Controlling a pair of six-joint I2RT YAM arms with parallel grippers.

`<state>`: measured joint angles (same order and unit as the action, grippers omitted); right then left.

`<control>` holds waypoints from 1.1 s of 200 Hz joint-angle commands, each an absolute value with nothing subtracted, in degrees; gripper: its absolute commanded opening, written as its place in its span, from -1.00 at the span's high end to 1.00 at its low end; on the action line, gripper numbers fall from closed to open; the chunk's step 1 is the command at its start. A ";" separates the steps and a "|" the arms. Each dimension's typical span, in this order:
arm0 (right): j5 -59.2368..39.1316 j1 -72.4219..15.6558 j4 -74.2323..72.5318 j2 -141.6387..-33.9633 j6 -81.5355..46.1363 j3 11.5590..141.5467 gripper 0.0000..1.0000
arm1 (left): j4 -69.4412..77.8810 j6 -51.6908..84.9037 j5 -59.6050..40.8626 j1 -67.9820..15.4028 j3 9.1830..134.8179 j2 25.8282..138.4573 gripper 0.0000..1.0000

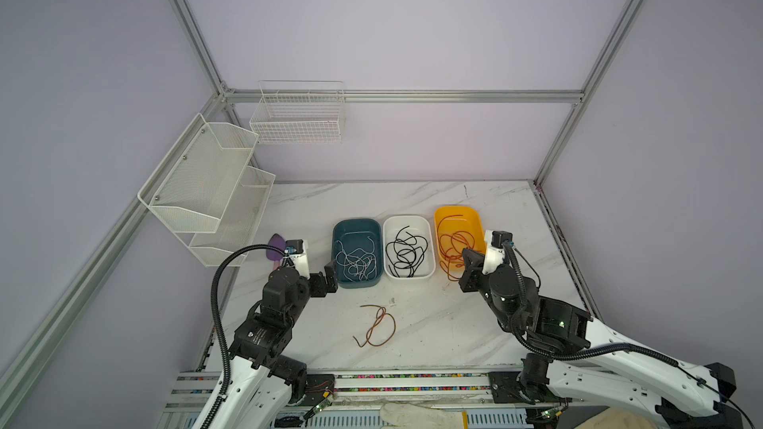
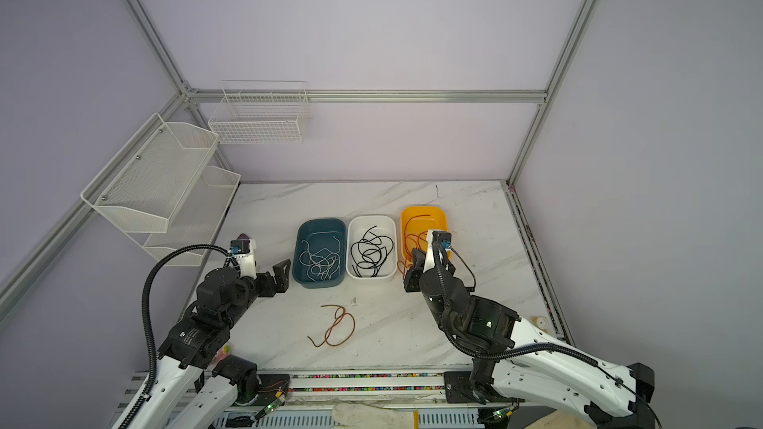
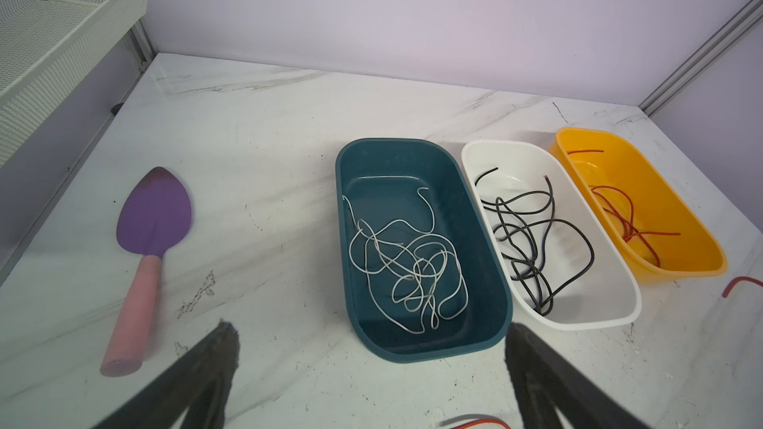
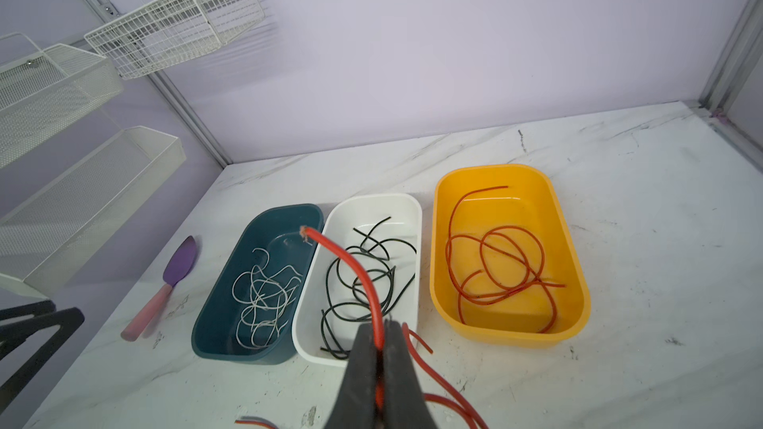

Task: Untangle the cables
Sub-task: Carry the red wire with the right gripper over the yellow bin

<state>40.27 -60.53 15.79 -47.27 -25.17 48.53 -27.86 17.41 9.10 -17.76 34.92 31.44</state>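
Three bins stand in a row. The teal bin (image 1: 356,221) holds white cables (image 1: 357,262), the white bin (image 1: 406,217) holds black cables (image 1: 406,253), and the orange bin (image 1: 456,208) holds red cables (image 4: 495,266). My right gripper (image 4: 380,330) is shut on a red cable (image 4: 355,266) just in front of the white and orange bins. The cable's free end sticks out ahead of the jaws and the rest trails down to the table. A brown-orange cable (image 1: 377,326) lies looped on the table in front. My left gripper (image 3: 371,336) stands open and empty beside the teal bin's near left corner.
A purple trowel with a pink handle (image 3: 155,208) lies left of the teal bin. White mesh shelves (image 1: 206,187) hang on the left wall and a wire basket (image 1: 299,117) hangs at the back. The marble table ends at a rail along the front.
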 commanded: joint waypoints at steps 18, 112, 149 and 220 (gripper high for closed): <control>33.75 -51.66 13.55 -50.89 -19.10 53.26 1.00 | -25.66 17.40 8.35 -18.01 33.00 31.38 -1.00; 12.82 -29.49 6.84 -63.19 -17.19 60.59 1.00 | -25.80 17.41 8.30 -18.37 33.05 31.55 -1.00; 8.58 -24.07 2.62 -67.82 -21.84 60.93 1.00 | -25.84 17.40 8.35 -18.46 33.05 31.51 -1.00; 1.41 -18.03 -7.87 -77.85 -29.86 55.74 1.00 | -25.77 17.40 7.98 -18.61 33.02 31.64 -1.00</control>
<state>4.99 -19.16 -2.57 -75.26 -25.82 57.80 -27.86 17.41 8.84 -18.17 34.92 31.55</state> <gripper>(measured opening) 0.060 0.999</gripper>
